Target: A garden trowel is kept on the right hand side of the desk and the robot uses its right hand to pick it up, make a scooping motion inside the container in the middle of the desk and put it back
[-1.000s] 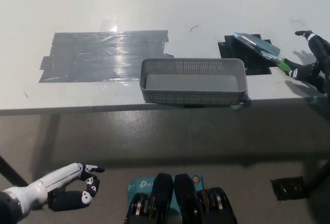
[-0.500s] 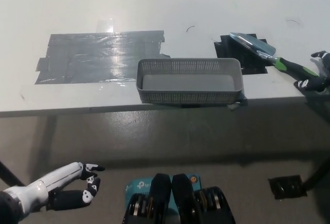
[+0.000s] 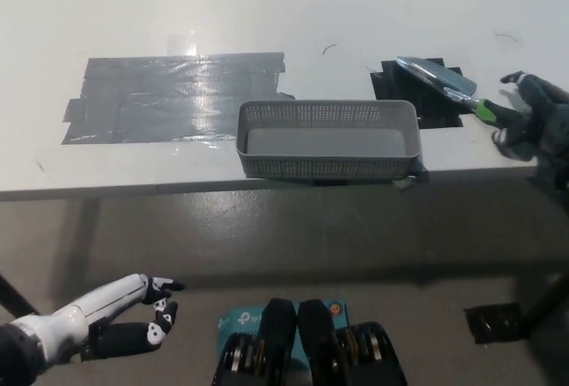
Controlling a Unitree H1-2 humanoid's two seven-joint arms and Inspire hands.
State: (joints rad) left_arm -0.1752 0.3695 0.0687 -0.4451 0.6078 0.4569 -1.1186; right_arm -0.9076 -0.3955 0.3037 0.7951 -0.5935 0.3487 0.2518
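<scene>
On the white table (image 3: 267,4) at 3 o'clock, the right hand (image 3: 533,119), spread, covers the trowel (image 3: 436,75) handle; it should close squarely before lifting. Left hand (image 3: 133,322) idles at 7 o'clock.

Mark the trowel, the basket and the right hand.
garden trowel (image 3: 434,73), head view, on its metal blade.
grey mesh basket (image 3: 324,166), head view, on its near wall.
right hand (image 3: 533,119), head view, on the middle of the hand.

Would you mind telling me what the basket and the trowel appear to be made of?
Basket: probably grey plastic, matte, walls perforated with a fine grid. Trowel: blade looks like metal, with a bluish sheen; handle green at the neck, material unclear.
</scene>
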